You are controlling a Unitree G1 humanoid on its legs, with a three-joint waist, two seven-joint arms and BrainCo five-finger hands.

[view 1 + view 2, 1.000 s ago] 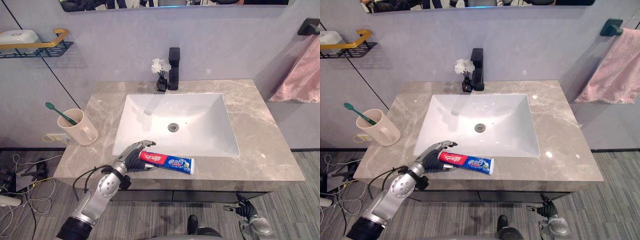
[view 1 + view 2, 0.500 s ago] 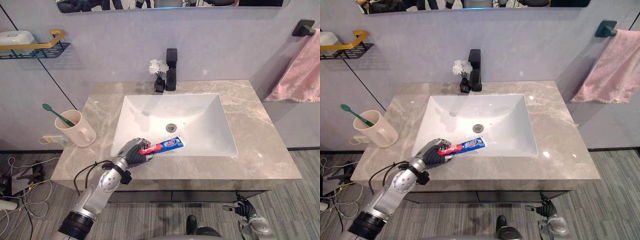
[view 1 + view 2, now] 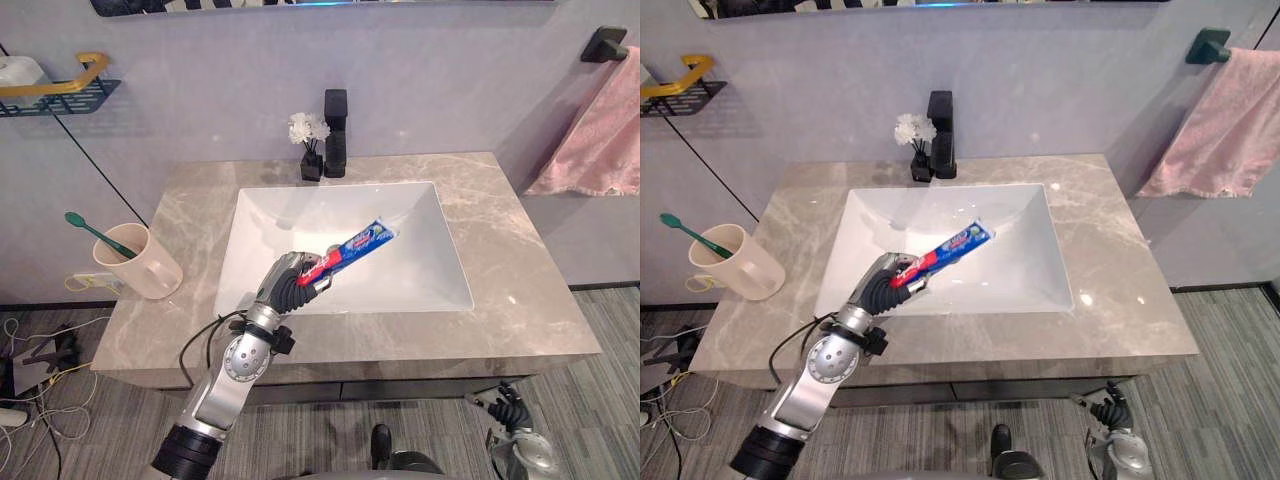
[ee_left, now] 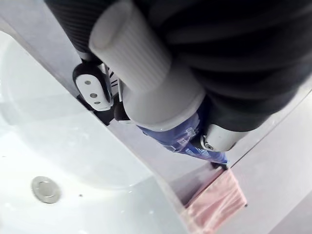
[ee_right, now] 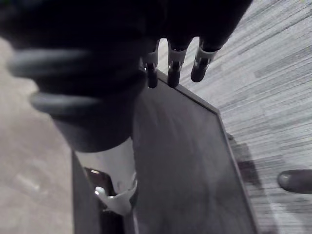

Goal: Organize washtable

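Left eye view | L hand [image 3: 288, 285] clamped on toothpaste [image 3: 362, 243] over sink [image 3: 425, 275] | R hand [image 3: 508, 408] fingers relaxed

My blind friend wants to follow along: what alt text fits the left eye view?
The left robot hand holds a red, white and blue toothpaste tube tilted up over the white rectangular sink basin set in a grey marble counter. A beige mug holding a green toothbrush stands on the counter's left side.

Bright, even overhead light leaves small glare spots on the countertop [image 3: 1110, 270] and sink [image 3: 1025, 265].
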